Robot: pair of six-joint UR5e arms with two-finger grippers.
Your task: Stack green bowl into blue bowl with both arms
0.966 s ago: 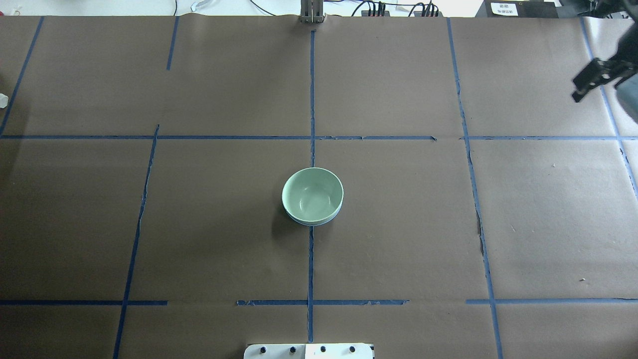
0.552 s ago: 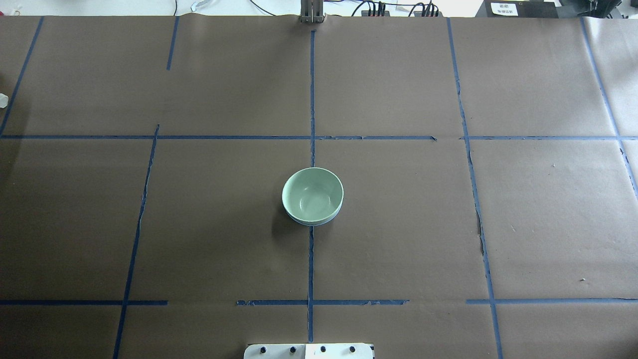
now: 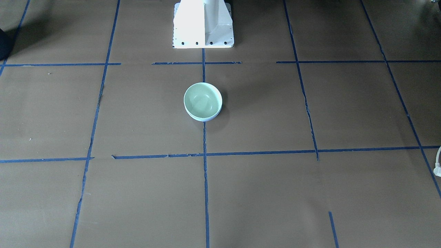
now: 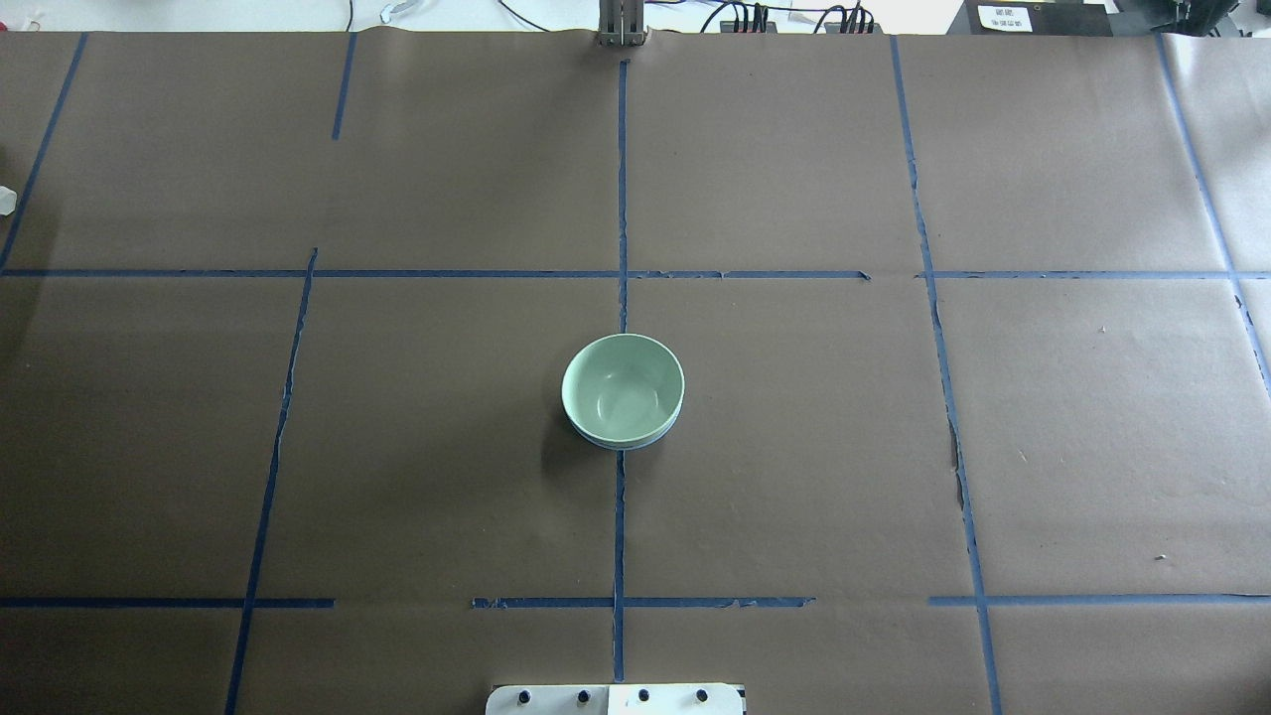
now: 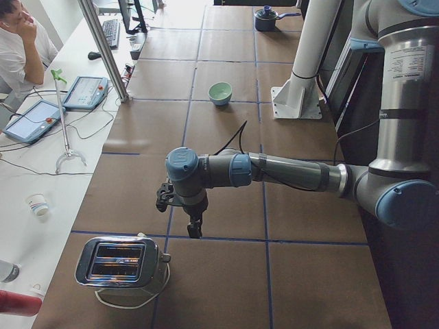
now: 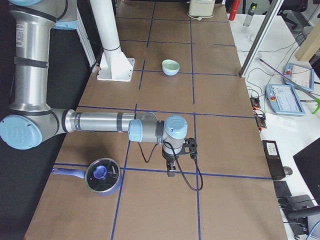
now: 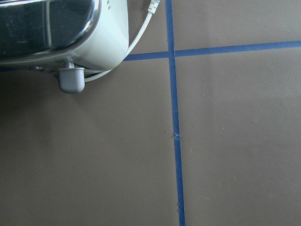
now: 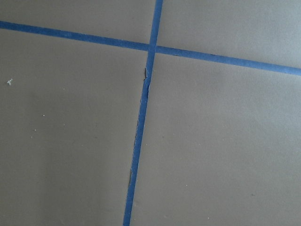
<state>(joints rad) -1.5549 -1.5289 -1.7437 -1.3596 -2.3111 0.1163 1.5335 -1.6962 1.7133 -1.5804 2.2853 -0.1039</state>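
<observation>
The green bowl [image 4: 623,387] sits nested inside the blue bowl [image 4: 622,444] at the table's middle. Only a thin pale blue rim shows under it. The stack also shows in the front-facing view, green bowl [image 3: 202,100] over blue rim [image 3: 203,119]. My left gripper [image 5: 195,229] points down over the table near the toaster, far from the bowls. My right gripper [image 6: 170,172] points down at the opposite end, near a pot. Both show only in the side views, so I cannot tell whether they are open or shut. Neither wrist view shows fingers.
A chrome toaster [image 5: 120,264] with its cord stands at the table's left end and shows in the left wrist view [image 7: 61,33]. A blue lidded pot [image 6: 102,176] stands at the right end. The white pedestal [image 3: 203,24] stands behind the bowls. An operator [image 5: 20,41] sits beside the table.
My right gripper, at the right edge of the overhead view one second ago, has left that view. The stacked bowls have not moved.
</observation>
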